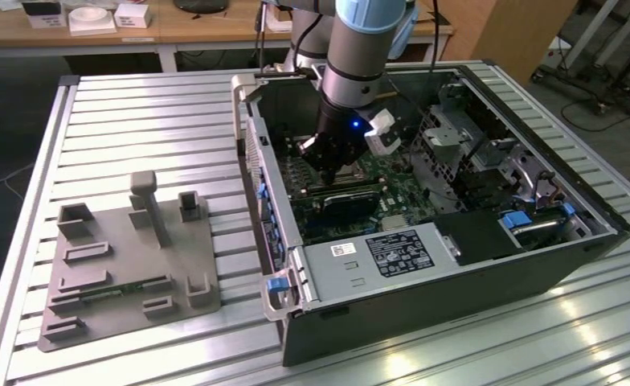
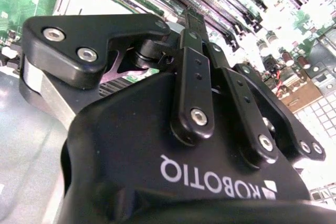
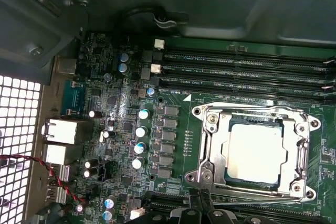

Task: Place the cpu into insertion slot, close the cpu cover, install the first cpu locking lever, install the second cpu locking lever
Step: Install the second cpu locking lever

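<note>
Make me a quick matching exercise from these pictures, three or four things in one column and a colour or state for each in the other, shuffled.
Things:
1. cpu
2. cpu cover
3. circuit board
4. pincer

Descriptions:
A. green
B. black, lowered inside the open computer case
C. pale silvery square seated in the insertion slot
D. metal frame lying closed around the chip

Pairs: 1-C, 2-D, 3-A, 4-B

- The exterior view is looking down from high up, well back, taking in the open computer case (image 1: 433,217) and the slatted table (image 1: 132,129).
- The first wrist view is facing straight down, close on the green motherboard (image 3: 131,145).
- The second wrist view is looking along the gripper (image 2: 197,22) body, very near; both wrist views are sharing the memory slots (image 3: 241,69).
</note>
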Controlling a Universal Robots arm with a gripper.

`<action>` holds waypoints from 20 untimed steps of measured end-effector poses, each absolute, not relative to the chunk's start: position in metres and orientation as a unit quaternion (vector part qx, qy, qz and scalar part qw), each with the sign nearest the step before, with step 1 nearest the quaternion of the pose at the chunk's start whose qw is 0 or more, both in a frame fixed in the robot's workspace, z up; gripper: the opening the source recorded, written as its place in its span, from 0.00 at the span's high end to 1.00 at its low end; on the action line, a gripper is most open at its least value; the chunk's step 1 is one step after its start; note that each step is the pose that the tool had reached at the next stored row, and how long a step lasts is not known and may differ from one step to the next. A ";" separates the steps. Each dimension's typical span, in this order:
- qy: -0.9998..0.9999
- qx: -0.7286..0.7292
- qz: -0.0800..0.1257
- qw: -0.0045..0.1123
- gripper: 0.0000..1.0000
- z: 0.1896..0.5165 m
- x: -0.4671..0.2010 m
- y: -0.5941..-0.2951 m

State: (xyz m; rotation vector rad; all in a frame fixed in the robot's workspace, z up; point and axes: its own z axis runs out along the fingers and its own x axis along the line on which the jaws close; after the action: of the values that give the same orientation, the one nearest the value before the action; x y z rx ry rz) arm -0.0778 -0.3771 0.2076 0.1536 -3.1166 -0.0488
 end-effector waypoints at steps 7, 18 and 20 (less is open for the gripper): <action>-0.999 0.049 -0.017 0.010 0.89 0.207 -0.078 -0.377; -0.998 0.049 -0.028 0.010 0.89 0.205 -0.078 -0.377; -0.998 0.049 -0.030 0.010 0.89 0.205 -0.078 -0.377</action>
State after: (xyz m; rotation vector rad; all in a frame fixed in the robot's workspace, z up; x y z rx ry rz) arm -0.0780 -0.3770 0.2049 0.1545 -3.1170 -0.0937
